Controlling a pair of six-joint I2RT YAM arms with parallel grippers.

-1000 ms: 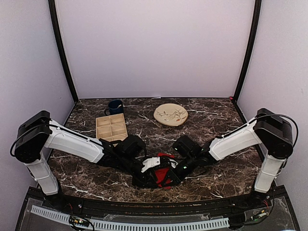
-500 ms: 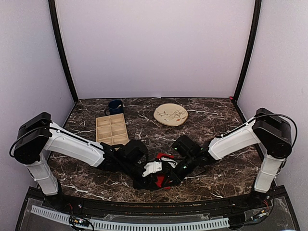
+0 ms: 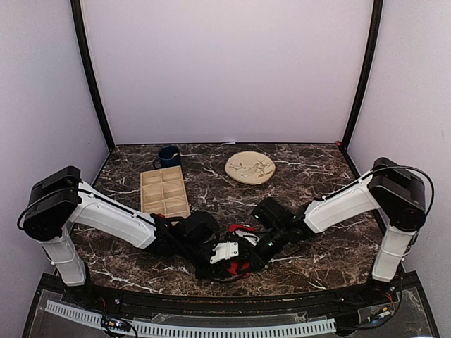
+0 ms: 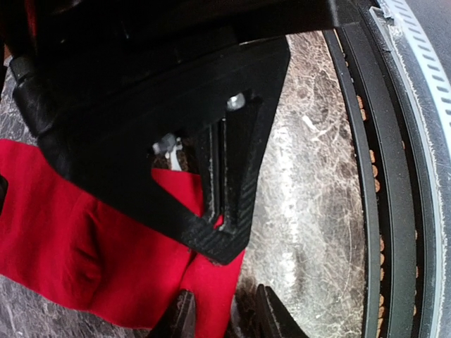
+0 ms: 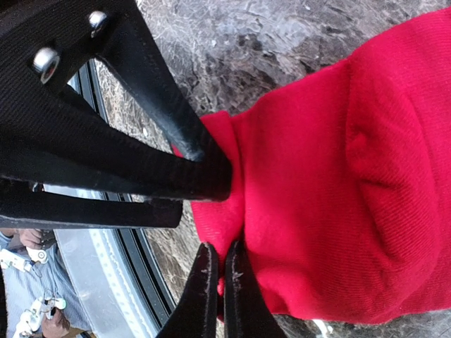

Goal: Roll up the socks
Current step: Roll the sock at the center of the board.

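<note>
While the right fingers (image 5: 205, 292) pinch the socks (image 5: 324, 176), the left fingers (image 4: 272, 315) — parted — straddle their edge.

No text, label, brand or number can be read in any view. The socks (image 5: 338, 176) show plain red knit, and the plate (image 3: 235, 166) only thin drawn lines

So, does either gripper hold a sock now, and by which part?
The right gripper pinches the socks by a fold at the fabric's edge. The left gripper has an edge between its jaws, which stand apart: no hold there.
</note>
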